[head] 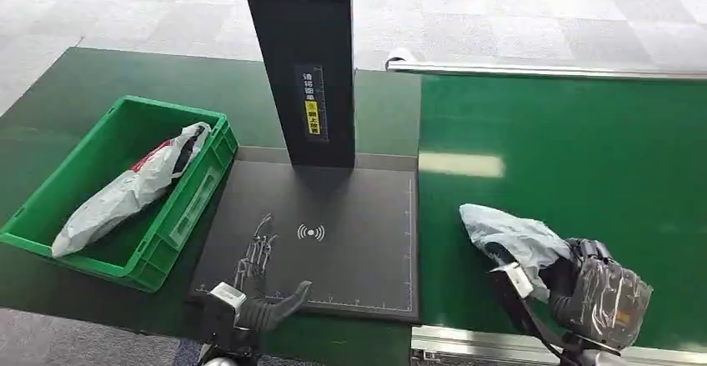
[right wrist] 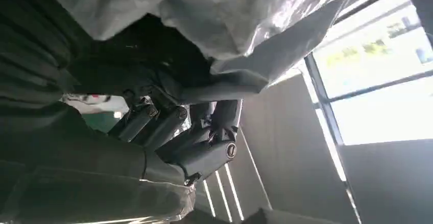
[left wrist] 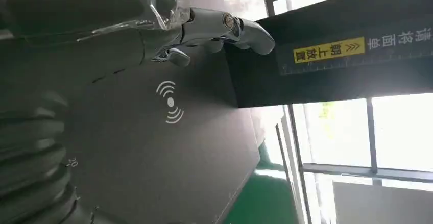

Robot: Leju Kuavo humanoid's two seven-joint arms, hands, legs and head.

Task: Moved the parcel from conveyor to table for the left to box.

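right hand (head: 534,278) — fingers (right wrist: 204,147) curled onto crinkled grey poly-bag parcel (head: 513,237), on the smooth green conveyor belt (head: 584,157) | left hand (head: 258,287) — fingers apart, empty, over matte black scanner pad (head: 350,249) | green ribbed plastic crate (head: 188,203) beyond the left fingertips, holding a white mailer bag (head: 125,191)

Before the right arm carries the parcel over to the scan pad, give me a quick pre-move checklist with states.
1. Right hand grips the grey parcel: ok, fingers wrap its plastic in the right wrist view.
2. Parcel lifted off the green conveyor: cannot tell.
3. Black scan pad free for the drop: not ok, left hand rests over its near left part.
4. Left hand holds nothing: ok, fingers spread.
5. Green crate has room: ok, one white bag inside.
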